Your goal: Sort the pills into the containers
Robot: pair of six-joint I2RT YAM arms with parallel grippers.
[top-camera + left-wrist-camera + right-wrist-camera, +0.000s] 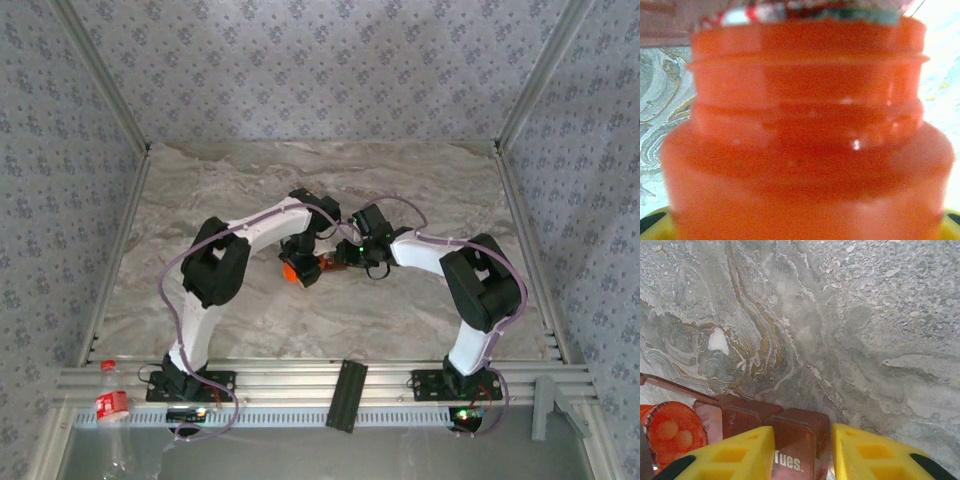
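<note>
- Right pincer [801, 442], partly open, straddles the containers [747, 415] at the "Tues." box. The plastic looks stiff and light, so the flat side walls suit a grip.
- Left pincer [300, 255], half open, holds the bottle [672, 432], lying just beside the strip; probably slippery.
- Pills [667, 430] sit in its mouth, likely to roll.
- Bare surface [865, 340] lies beyond.

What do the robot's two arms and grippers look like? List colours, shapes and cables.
Both the left arm and right arm have white shells, chunky black joints and black bases. A pale purple cable loops along each. The right gripper has blocky yellow fingers with recessed pockets and black edges.
</note>
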